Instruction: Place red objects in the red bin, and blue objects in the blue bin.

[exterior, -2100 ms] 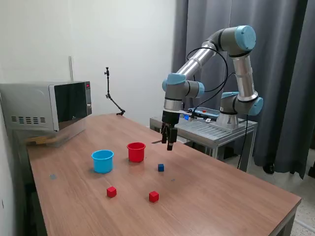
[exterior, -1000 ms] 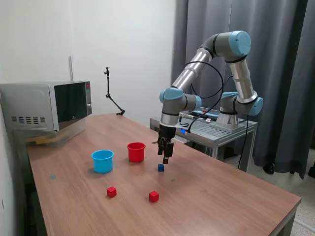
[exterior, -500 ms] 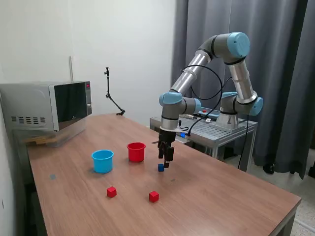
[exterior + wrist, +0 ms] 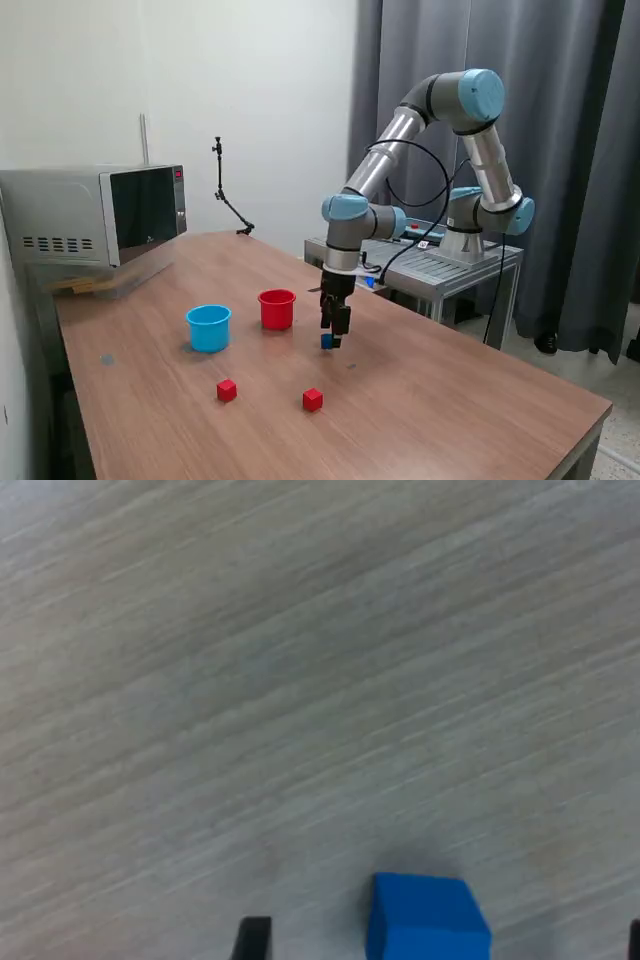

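My gripper [image 4: 333, 338] is low over the wooden table [image 4: 440, 400], down at one dark blue cube [image 4: 326, 342]. In the wrist view the blue cube [image 4: 428, 920] lies between my two fingertips [image 4: 254, 936] with a gap on each side, so my gripper [image 4: 445, 940] is open around it. Only one blue cube shows. The red cup [image 4: 277, 309] stands just to the exterior view's left of my gripper. The light blue cup [image 4: 208, 328] is further left. Two red cubes [image 4: 227, 390] [image 4: 313, 400] lie nearer the front.
A microwave [image 4: 95, 215] stands at the table's back left. A thin black stand [image 4: 222, 190] is at the far edge. The arm's base sits on a metal table [image 4: 430, 262] behind, in front of grey curtains.
My gripper has come down and slightly to the exterior view's left, from above the table to around the blue cube. The cups and cubes have not moved.
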Tool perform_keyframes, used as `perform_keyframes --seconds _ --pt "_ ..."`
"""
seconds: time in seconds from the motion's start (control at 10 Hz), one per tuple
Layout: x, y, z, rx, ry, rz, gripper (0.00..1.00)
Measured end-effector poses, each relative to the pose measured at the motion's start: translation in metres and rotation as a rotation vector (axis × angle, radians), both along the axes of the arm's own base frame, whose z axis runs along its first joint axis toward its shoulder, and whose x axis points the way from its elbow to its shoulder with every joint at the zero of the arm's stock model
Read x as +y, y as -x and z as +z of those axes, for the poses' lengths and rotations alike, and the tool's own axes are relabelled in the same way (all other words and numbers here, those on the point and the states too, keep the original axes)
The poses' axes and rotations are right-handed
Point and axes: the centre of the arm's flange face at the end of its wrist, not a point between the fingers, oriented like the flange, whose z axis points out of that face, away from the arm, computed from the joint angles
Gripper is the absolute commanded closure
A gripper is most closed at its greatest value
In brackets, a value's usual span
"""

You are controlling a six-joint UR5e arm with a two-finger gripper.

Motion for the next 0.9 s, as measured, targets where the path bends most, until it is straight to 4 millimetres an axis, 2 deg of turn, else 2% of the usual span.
perform_keyframes --seconds 0.1,0.5,0.9 --pt "0.000 0.000 -0.001 0.000 0.000 -0.002 1.00" --pt "0.001 0.001 -0.002 0.008 -0.002 -0.006 1.00" --pt "0.002 0.001 0.022 0.048 -0.008 -0.007 1.00"
